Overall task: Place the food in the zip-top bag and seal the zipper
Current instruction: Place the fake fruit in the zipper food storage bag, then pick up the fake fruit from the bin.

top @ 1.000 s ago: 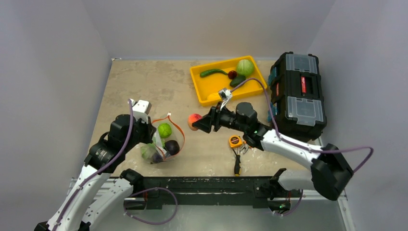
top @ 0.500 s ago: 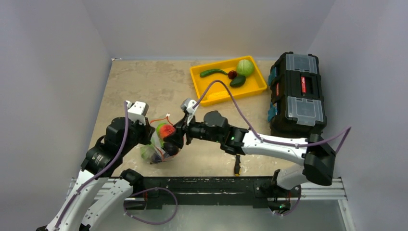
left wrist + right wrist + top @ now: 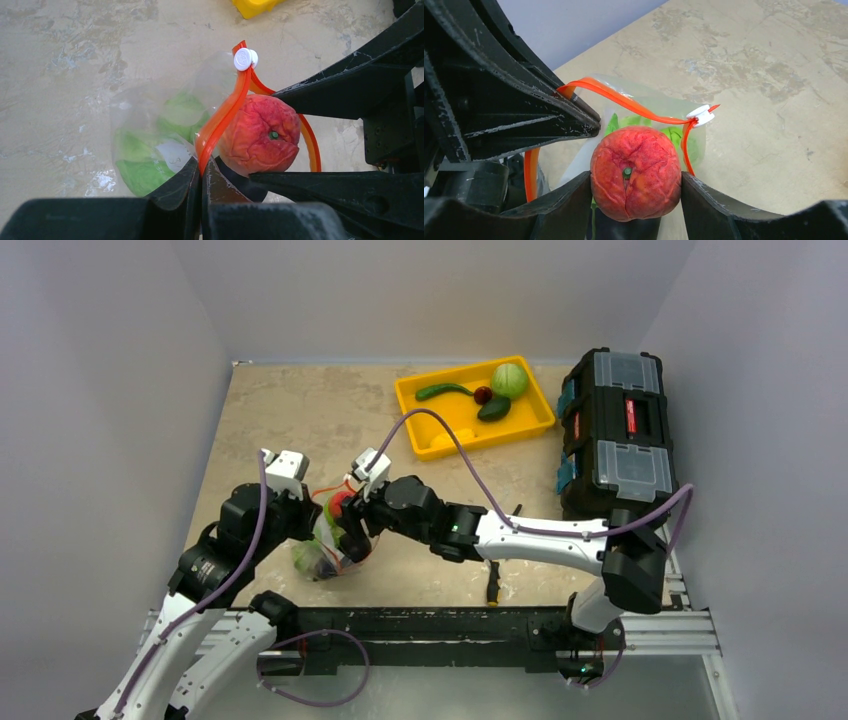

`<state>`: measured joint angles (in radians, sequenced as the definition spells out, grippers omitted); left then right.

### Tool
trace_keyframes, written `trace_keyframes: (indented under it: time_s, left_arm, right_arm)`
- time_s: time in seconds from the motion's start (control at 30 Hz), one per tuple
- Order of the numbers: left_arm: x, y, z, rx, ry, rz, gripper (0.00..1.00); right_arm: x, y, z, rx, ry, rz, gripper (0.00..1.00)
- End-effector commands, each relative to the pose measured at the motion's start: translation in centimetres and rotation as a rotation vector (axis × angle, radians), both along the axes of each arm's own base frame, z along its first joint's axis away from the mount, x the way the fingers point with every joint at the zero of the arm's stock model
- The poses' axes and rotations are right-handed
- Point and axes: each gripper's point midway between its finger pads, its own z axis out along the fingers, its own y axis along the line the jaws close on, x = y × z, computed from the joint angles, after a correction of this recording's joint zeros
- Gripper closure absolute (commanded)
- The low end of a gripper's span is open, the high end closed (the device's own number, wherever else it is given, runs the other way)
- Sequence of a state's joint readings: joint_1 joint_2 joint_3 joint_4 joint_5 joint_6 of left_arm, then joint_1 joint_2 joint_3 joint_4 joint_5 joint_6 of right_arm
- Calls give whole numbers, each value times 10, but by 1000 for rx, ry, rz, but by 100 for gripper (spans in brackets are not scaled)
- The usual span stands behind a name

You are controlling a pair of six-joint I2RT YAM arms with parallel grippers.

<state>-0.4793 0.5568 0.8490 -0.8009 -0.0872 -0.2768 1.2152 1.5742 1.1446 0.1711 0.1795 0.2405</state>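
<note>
- The right pincer [image 3: 634, 192] is clamped on a red fruit [image 3: 635, 170], one finger on each side of it.
- The left pincer [image 3: 201, 177] is pinched together on the zipper strip [image 3: 220, 117] of the clear bag [image 3: 145, 125], holding the mouth up and open (white slider [image 3: 245, 59] at the far end).
- The fruit sits right at that mouth, between the two orange lips. The bag's inside, with green pieces [image 3: 145, 172] in it, lies just past the fruit, so the drop looks short.
</note>
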Motion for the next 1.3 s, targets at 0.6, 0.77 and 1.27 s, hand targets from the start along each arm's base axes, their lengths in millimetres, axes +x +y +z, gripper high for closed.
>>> trace_keyframes:
  time_s: [0.6,0.77,1.27]
  left_arm:
    - [7,-3,15,-18,-46,3,100]
    - [7,-3,14,-16,-45,3,100]
    - [9,-3,11,-5,-27,5,100]
  right_arm:
    - [8,-22,63,112,-78,-85,29]
    - [8,-41,90,192,-125,-116,32]
    - [51,-112,95,198,-156,-477,27]
